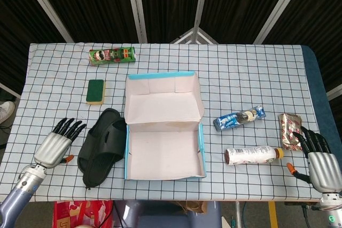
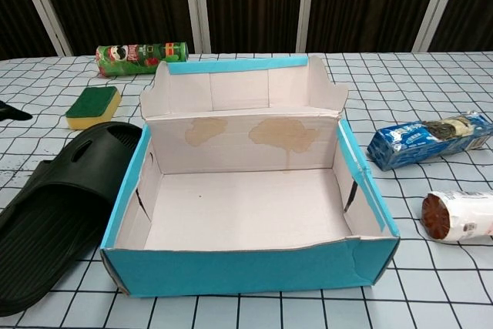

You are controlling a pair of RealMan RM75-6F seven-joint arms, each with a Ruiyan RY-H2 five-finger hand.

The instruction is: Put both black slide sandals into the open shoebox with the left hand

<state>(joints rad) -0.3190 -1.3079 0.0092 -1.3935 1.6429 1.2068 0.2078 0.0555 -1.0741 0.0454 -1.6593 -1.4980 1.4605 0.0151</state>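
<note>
One black slide sandal lies on the checked cloth just left of the shoebox; the chest view shows the sandal (image 2: pixel 62 206) against the box's left wall. The open shoebox (image 1: pixel 127 148) with blue walls stands mid-table, empty inside, its lid folded back; its front wall (image 2: pixel 246 271) faces the chest camera. My left hand (image 1: pixel 59 140) is just above the table left of the sandal, fingers spread, holding nothing. My right hand (image 1: pixel 320 161) is raised over the table's right edge, fingers extended and empty.
A green chips can (image 1: pixel 112 55) and a green-yellow sponge (image 1: pixel 95 91) lie behind the sandal. Right of the box are a blue cookie pack (image 1: pixel 239 118), a lying bottle (image 1: pixel 252 155) and a snack packet (image 1: pixel 288 129) by my right fingertips.
</note>
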